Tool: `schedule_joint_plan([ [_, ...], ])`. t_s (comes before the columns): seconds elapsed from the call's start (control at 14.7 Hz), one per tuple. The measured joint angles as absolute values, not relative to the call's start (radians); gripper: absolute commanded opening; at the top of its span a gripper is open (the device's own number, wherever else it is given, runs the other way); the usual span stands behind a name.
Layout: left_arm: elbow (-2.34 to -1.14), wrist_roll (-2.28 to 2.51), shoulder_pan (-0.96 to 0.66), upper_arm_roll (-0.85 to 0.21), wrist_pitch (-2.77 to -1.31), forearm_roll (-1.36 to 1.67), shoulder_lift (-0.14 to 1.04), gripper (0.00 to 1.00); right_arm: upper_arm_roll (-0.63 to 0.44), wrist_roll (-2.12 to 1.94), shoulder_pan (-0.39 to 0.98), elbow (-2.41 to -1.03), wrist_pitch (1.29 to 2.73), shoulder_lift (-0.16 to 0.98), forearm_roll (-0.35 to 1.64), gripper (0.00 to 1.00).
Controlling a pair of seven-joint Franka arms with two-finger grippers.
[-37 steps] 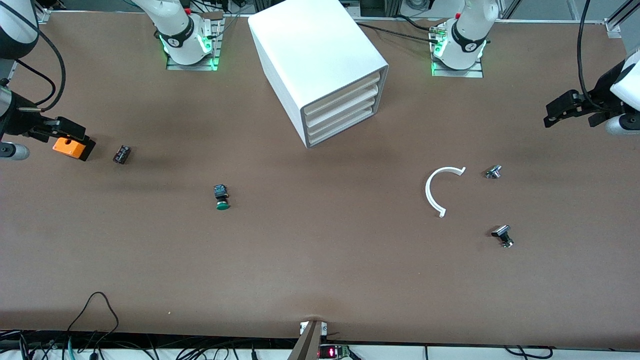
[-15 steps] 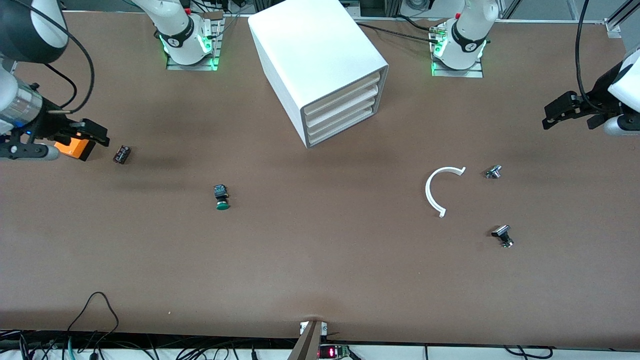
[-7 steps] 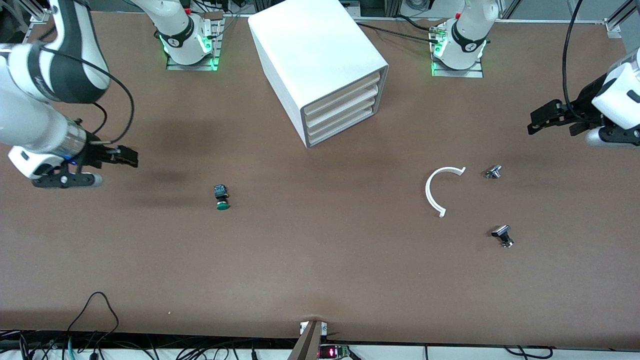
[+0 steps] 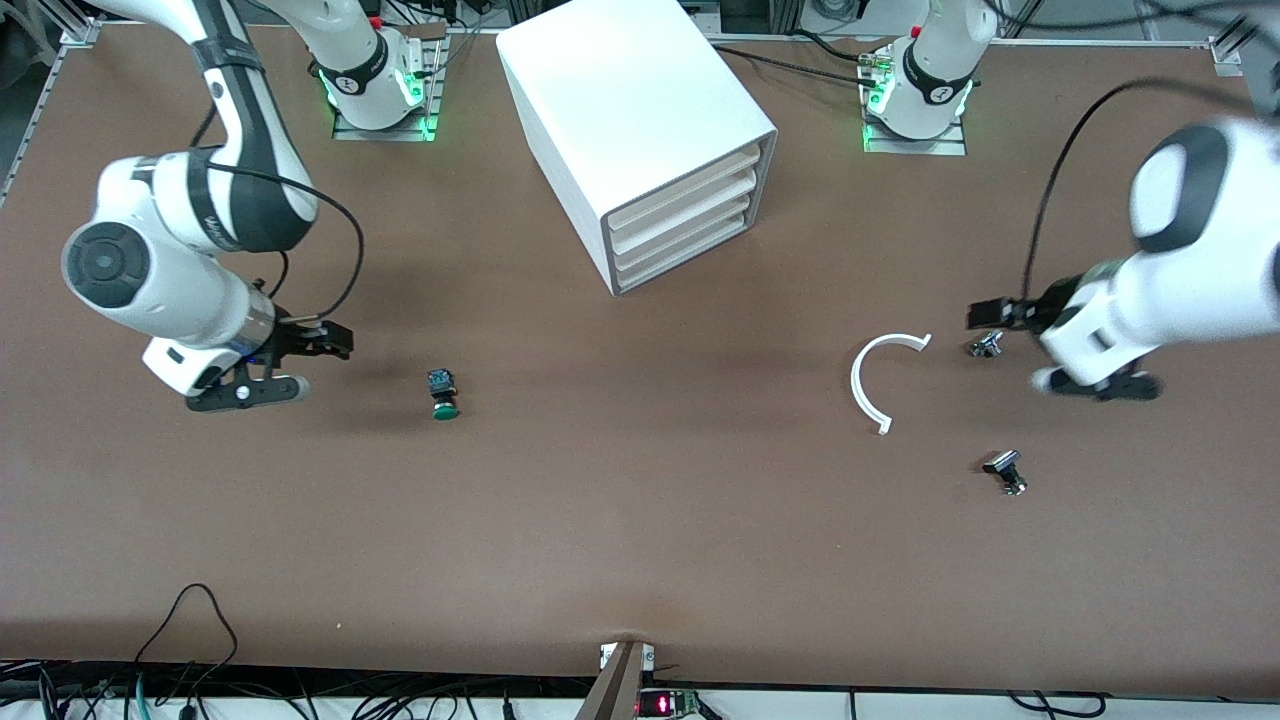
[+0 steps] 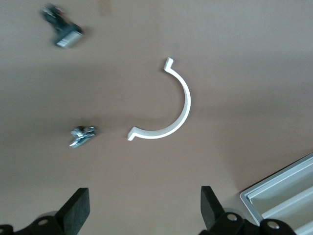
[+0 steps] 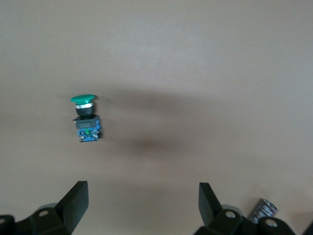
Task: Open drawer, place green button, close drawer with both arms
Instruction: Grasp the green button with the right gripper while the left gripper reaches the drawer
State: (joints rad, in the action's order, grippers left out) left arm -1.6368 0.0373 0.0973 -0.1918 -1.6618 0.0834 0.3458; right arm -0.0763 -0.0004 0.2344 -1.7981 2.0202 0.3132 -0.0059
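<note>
the button (image 4: 443, 393) lies on its side on the brown table (image 4: 640, 540), green cap toward the front camera, well apart from the white cabinet (image 4: 640, 140) and nearer that camera than it. the right wrist view shows blue on the button's (image 6: 86, 120) body, plus a small dark cylinder (image 6: 264, 209) beside one finger, which the front view does not show. the drawer (image 4: 685, 260), lowest of four, sits shut in the cabinet; the left wrist view catches only a corner of the cabinet (image 5: 283, 196).

the right gripper (image 4: 335, 345) hangs over bare table just beside the button, toward the right arm's end, jaws spread wide and empty. the left gripper (image 4: 985, 315) is over a small metal knob (image 4: 987, 344), jaws likewise wide apart with nothing between. a white curved piece (image 4: 914, 342) lies beside that knob, and a second knob (image 4: 1006, 472) lies nearer the front camera.
</note>
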Motion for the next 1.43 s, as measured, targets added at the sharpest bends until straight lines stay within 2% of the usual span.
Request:
schedule_joint_plan([
  [0.2, -1.694, 0.038, 0.07, -0.239, -1.741, 0.185, 0.456, 1.0, -0.067, 0.001, 0.253, -1.8, 2.059, 0.377, -0.006, 1.0],
  [0.48, -1.879, -0.02, 0.034, -0.28, -1.884, 0.47, 0.52, 1.0, 0.022, 0.003, 0.258, -1.804, 2.146, 0.469, -0.006, 1.0],
  [0.61, -1.938, -0.126, 0.006, -0.294, -1.901, 0.619, 0.553, 1.0, 0.045, 0.005, 0.268, -1.815, 2.202, 0.5, -0.006, 1.0],
  [0.88, -2.015, -0.37, -0.042, -0.326, -1.901, 0.894, 0.606, 0.99, 0.049, -0.041, 0.268, -1.927, 2.411, 0.531, -0.006, 1.0],
  [1.16, -2.094, -0.528, -0.054, -0.372, -1.9, 1.018, 0.624, 0.9, 0.049, -0.078, 0.267, -1.984, 2.492, 0.536, -0.006, 0.99],
  [1.22, -2.113, -0.559, -0.058, -0.375, -1.9, 1.037, 0.624, 0.8, 0.049, -0.079, 0.267, -1.986, 2.499, 0.538, -0.006, 0.91],
  [1.36, -2.14, -0.587, -0.06, -0.381, -1.9, 1.052, 0.624, 0.32, 0.049, -0.081, 0.267, -1.986, 2.506, 0.547, -0.006, 0.74],
  [1.43, -2.146, -0.597, -0.061, -0.385, -1.9, 1.055, 0.624, 0.02, 0.048, -0.081, 0.267, -1.986, 2.509, 0.55, -0.006, 0.66],
])
